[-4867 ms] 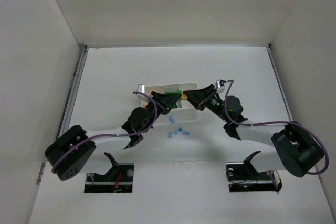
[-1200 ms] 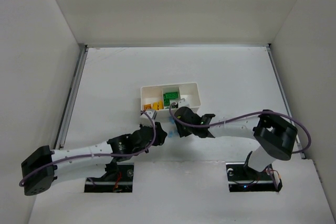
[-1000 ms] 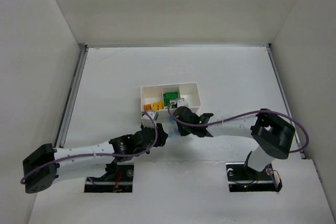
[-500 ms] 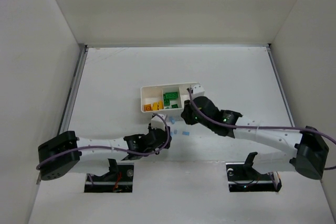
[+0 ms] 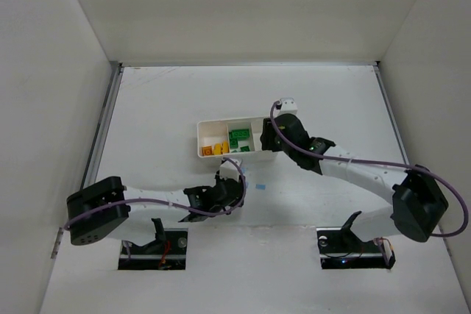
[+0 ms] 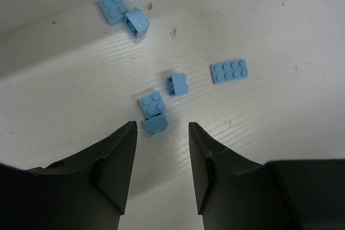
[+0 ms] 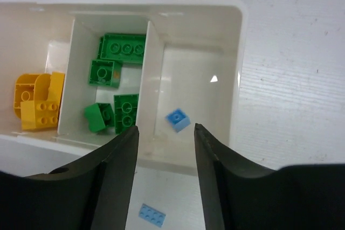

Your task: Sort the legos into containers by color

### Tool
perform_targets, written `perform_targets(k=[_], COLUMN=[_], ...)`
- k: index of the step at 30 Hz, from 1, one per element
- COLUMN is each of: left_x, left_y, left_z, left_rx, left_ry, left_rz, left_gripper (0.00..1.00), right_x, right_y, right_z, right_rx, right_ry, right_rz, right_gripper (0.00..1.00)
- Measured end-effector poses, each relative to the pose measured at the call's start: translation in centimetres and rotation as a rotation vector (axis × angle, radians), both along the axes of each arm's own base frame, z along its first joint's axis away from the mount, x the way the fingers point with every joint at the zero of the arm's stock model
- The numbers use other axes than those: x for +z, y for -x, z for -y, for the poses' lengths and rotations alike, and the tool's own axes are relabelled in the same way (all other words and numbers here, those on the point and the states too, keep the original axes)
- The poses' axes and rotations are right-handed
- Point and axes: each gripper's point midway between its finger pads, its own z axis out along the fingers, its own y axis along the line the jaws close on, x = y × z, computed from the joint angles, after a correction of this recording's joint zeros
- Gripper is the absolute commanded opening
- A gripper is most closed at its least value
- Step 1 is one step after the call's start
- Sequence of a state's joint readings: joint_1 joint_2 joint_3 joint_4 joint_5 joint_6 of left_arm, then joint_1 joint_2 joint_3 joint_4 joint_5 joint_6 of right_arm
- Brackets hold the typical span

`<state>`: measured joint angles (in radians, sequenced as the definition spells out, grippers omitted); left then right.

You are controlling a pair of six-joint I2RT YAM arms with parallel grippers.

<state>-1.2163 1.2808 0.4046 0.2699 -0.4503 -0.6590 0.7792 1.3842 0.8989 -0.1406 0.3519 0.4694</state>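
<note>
surface: white table (image 5: 331, 101) | on it: white tray (image 5: 199, 137); light blue legos (image 6: 229, 71) scattered loose nearby

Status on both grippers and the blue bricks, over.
Right gripper open above white tray's right compartment, one blue brick in it. Left gripper open, empty, above six loose blue bricks on table. Nothing blocking.

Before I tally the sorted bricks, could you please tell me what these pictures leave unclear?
- Top view: the right claw covers the right compartment of the tray, so its contents are hidden there.
- Top view: the left claw hides most loose blue bricks; they are tiny.
- Right wrist view: the tray's left end is cut off by the edge; the yellow bricks overlap, count unclear.
</note>
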Motion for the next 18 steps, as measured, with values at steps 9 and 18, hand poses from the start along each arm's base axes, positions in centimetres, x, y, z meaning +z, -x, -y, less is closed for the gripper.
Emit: perform_targets(k=[9, 18], left_x=[-0.6, -0.9], left_y=[-0.3, -0.8], left_z=[-0.2, 0.3], left_rx=[0.006, 0.006], left_ry=[-0.033, -0.069], left_rz=[0.009, 0.026], left_gripper=[0.32, 0.15], right_x=[3.4, 0.5], right_y=[-0.1, 4.7], right_z=[-0.2, -1.8], right_rx=[-0.008, 0.089], right_ry=[-0.103, -0.117], right_rz=[0.105, 0.058], right_gripper=[0.55, 0.48])
